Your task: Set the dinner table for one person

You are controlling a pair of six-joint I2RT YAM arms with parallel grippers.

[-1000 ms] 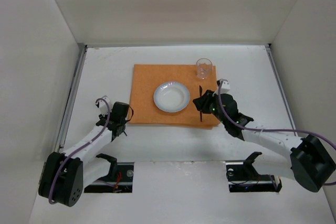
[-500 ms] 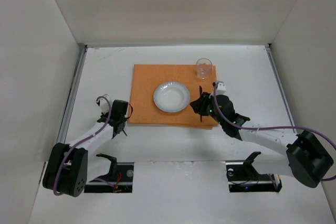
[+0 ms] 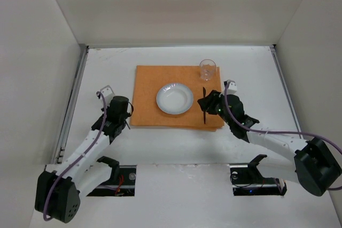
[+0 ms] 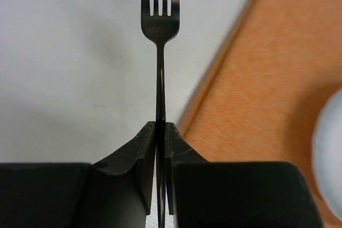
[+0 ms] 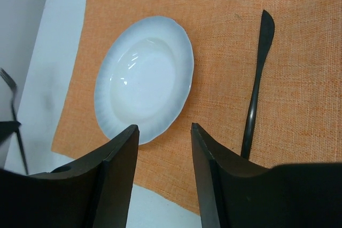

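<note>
My left gripper is shut on the handle of a black fork. The tines point away from me over the white dinner table, just left of the orange mat. From above, the left gripper sits beside the mat's near left corner. A white plate lies mid-mat, and a black knife lies flat to its right. My right gripper hovers open over the mat between plate and knife, holding nothing. It shows from above as the right gripper.
A clear drinking glass stands on the mat's far right corner, beyond the knife. Metal rails run along the table's left and right sides. White walls enclose the table on three sides.
The left jaws have closed on the fork and the wrist has shifted slightly away from me. The right jaws have opened wider, and the knife lies free on the mat.
</note>
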